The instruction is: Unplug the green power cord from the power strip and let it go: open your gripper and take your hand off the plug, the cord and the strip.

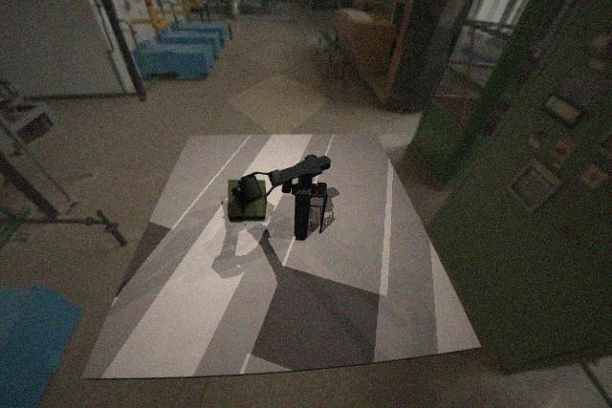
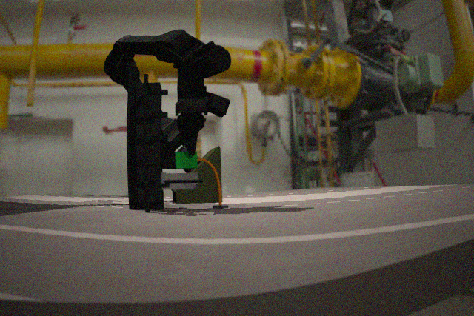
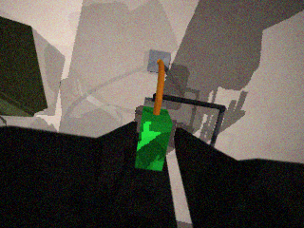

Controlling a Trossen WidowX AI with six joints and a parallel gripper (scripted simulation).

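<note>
The green plug stands over the grey power strip, which is mostly hidden beneath it in the wrist view. Its orange cord arcs down to a small grey anchor pad on the mat. My gripper points down over the plug with one finger on each side. The fingers are part-way open; a thin gap shows along the plug's right side. I cannot tell whether the prongs sit in the strip.
An olive-green wedge block stands just behind the strip. The arm's black base column rises close beside the strip. Everything rests on a grey striped mat.
</note>
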